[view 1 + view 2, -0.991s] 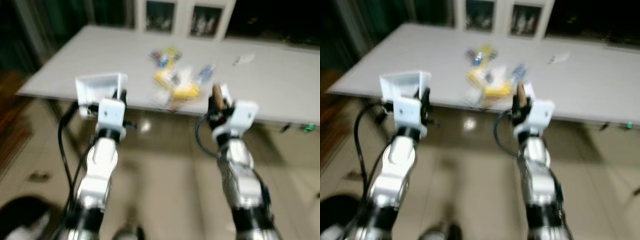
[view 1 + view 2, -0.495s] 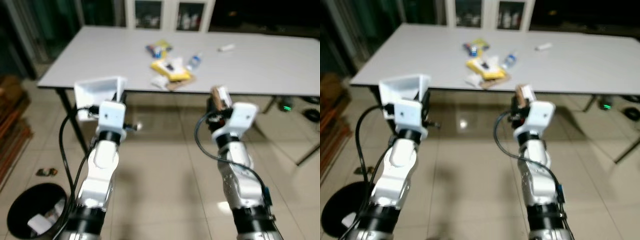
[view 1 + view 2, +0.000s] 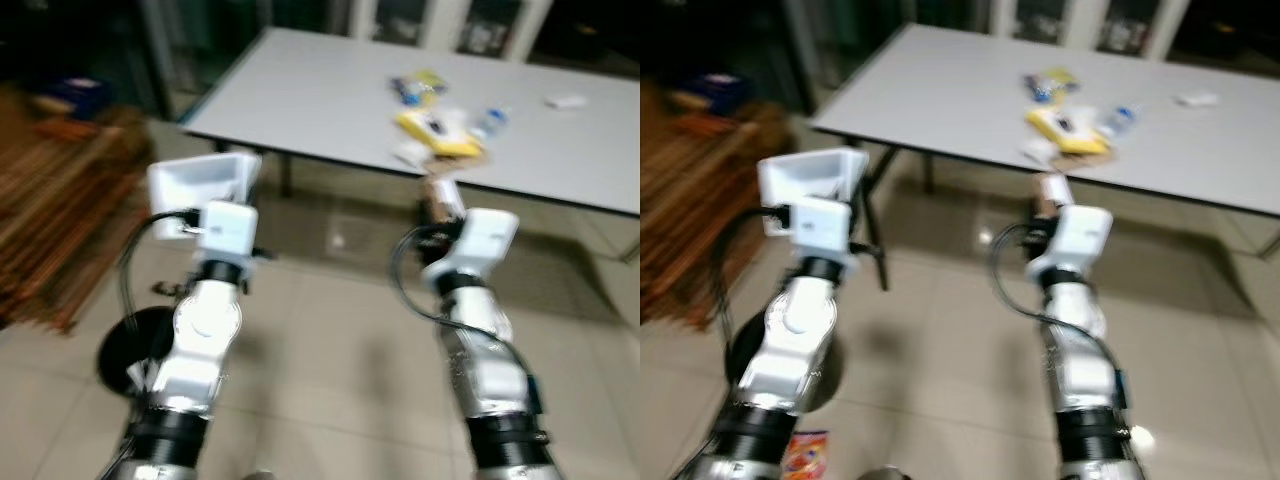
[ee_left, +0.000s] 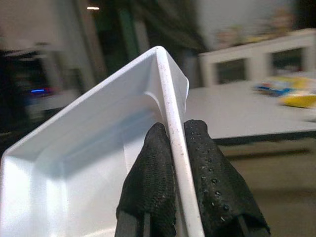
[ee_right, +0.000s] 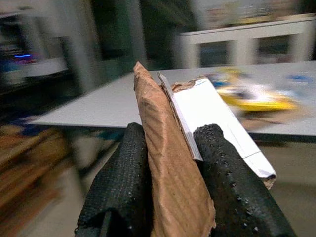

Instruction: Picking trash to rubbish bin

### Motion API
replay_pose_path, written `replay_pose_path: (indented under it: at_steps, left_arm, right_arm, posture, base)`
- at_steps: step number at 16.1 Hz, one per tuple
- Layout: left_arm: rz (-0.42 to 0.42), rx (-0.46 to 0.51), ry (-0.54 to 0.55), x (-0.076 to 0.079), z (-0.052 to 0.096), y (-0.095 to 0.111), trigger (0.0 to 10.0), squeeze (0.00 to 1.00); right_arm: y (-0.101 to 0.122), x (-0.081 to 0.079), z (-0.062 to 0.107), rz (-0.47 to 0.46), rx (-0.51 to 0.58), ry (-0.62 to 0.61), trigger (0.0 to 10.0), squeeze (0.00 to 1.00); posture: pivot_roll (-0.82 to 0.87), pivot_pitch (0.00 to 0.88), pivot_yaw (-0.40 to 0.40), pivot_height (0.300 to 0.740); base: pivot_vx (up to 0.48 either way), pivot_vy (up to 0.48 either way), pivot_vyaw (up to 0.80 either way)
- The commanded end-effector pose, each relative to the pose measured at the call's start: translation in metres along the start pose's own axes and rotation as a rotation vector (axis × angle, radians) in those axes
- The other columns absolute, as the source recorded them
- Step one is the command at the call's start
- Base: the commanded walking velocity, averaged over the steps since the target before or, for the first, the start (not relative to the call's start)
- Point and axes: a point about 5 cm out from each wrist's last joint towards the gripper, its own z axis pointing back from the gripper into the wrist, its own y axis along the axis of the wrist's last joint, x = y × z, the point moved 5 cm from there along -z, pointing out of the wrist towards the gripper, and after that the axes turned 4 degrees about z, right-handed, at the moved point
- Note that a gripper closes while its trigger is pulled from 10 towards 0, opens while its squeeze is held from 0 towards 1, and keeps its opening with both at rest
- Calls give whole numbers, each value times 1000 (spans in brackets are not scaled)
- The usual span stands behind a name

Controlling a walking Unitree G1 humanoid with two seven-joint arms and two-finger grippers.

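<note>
My left gripper is shut on the rim of a white plastic tray, held up in front of me on the left. The right gripper is shut on a folded piece of brown and white cardboard, which pokes up above the wrist. A black rubbish bin stands on the tiled floor at the lower left, partly behind my left arm. More trash, yellow packets and a small bottle, lies on the grey table ahead.
Brown wooden slats are stacked at the left. A small coloured wrapper lies on the floor near my feet. Cabinets stand behind the table. Open tiled floor stretches between me and the table.
The view has swung to the left and pulled back: the table now sits farther right, and more of the wooden slats has come into view. Both grippers keep their hold.
</note>
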Motion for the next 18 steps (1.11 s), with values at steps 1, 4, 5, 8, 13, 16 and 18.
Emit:
replay_pose_path:
  at_steps: [1, 4, 5, 8, 13, 16, 18]
  left_arm:
    - [9, 3, -13, 7, 1, 2, 10000, 0]
    - [11, 0, -17, 8, 1, 1, 10000, 0]
    - [11, 0, -19, 8, 1, 1, 10000, 0]
    - [12, 1, -23, 9, 0, 1, 10000, 0]
    - [10, 0, -29, 9, 1, 0, 10000, 0]
    - [11, -2, -33, 10, 1, 0, 10000, 0]
    - [12, -4, -35, 11, 1, 0, 10000, 0]
  right_arm:
    - [2, 10, 0, 3, 3, -32, 10000, 0]
    - [-2, 13, -1, -5, -14, -43, 10000, 0]
    - [-2, 13, -1, -3, -18, -44, 10000, 0]
    - [-1, 11, -1, 21, -15, -26, 10000, 0]
    - [-3, 9, 0, 18, -20, -19, 10000, 0]
    - [-4, 9, 0, 17, -23, -17, 10000, 0]
    - [-5, 8, 0, 18, -25, -11, 10000, 0]
  posture:
    - [37, 50, -42, 740]
    - [38, 38, -39, 740]
    - [36, 36, -38, 740]
    - [35, 28, -36, 740]
    - [36, 15, -34, 740]
    - [37, 13, -33, 740]
    - [35, 17, -34, 740]
  base:
    - [0, 0, 0]
    - [0, 0, 0]
    - [0, 0, 0]
    - [0, 0, 417]
    - [0, 0, 800]
    - [0, 0, 800]
    - [0, 0, 800]
